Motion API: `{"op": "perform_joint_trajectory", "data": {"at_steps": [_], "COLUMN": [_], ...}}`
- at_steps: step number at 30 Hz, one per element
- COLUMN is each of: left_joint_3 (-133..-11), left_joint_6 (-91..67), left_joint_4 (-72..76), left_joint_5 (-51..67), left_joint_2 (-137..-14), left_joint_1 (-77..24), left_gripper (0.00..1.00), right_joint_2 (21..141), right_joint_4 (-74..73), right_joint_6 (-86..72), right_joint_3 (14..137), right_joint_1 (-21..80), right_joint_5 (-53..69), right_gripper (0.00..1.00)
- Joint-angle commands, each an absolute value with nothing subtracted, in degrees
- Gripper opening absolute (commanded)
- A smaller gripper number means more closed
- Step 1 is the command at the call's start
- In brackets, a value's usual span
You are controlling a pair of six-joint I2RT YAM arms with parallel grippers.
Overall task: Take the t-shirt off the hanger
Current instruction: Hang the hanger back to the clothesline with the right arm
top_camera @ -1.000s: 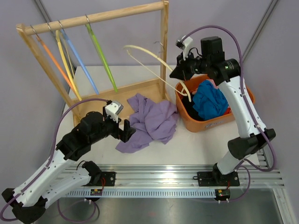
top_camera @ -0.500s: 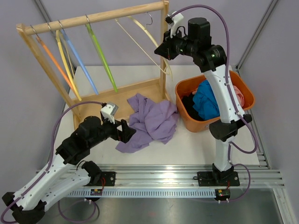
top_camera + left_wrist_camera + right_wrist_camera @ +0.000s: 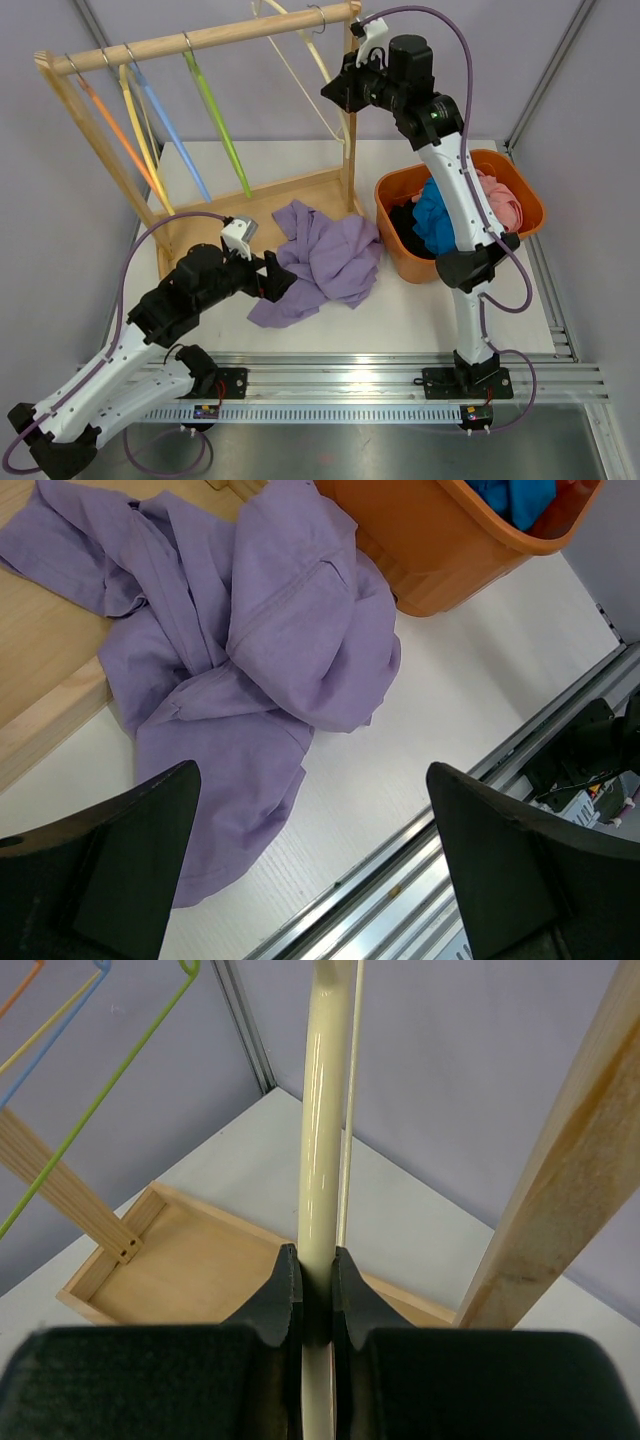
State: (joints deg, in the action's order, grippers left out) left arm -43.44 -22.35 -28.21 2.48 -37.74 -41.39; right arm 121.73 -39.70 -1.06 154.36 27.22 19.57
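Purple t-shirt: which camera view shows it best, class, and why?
The left wrist view: the purple t-shirt lies close, its folds clear. The top external view shows it whole but smaller. The right wrist view shows none of it.

The right gripper (image 3: 317,1270) has gone up and to the left. It was a little lower, above the orange basket's back left edge. Now it is high, near the right end of the wooden rack's top bar (image 3: 200,38). The cream hanger (image 3: 322,1110) it pinches went up with it, and its hook is now right by the bar. More of the pink cloth (image 3: 500,200) in the basket shows now
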Motion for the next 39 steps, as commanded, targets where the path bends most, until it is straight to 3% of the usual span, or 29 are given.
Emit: {"op": "perform_joint_trajectory", "data": {"at_steps": [1,6,8,9,12,16,19,26,36,39], "left_joint_3": [-42.72,-41.31,-41.13,-41.05,-41.04,-41.83,-43.15,-49.74,-57.30,-56.87], "left_joint_6": [-23.47,-24.78,-25.14,-25.14,-24.35,-22.68,-22.93,-28.12,-36.47,-37.27], "left_joint_4": [-23.47,-20.22,-19.34,-18.38,-16.62,-14.68,-14.06,-16.17,-16.18,-12.49], "left_joint_5": [3.43,4.04,4.74,5.01,5.27,2.90,-2.08,-12.65,-16.88,-13.63], "left_joint_2": [-37.97,-39.46,-40.51,-41.82,-44.81,-49.72,-54.99,-70.38,-91.29,-95.08], "left_joint_1": [-41.31,-41.31,-41.40,-41.40,-42.27,-45.78,-47.72,-51.68,-52.47,-52.38], "left_gripper": [0.99,0.99,0.99,0.99,0.99,0.99,0.99,0.99,0.99,0.89], "right_joint_2": [122.25,122.87,121.47,120.68,115.68,108.04,103.56,91.95,80.78,76.75], "right_joint_4": [-32.52,-33.57,-33.49,-33.31,-29.63,-25.84,-27.24,-31.20,-36.29,-36.56], "right_joint_6": [-2.73,-1.67,-1.06,-0.71,-0.35,2.63,5.96,15.28,17.67,17.67], "right_joint_3": [157.94,156.28,154.70,152.51,145.32,137.83,132.64,114.45,94.23,89.48], "right_joint_1": [27.60,27.42,27.33,27.16,26.11,23.65,21.19,17.76,11.34,10.99], "right_joint_5": [18.10,19.24,20.47,21.35,25.47,29.96,35.06,36.91,39.90,40.51], "right_gripper": [0.00,0.00,0.06,0.19,0.40,0.78,0.88,0.98,0.99,0.99]}}
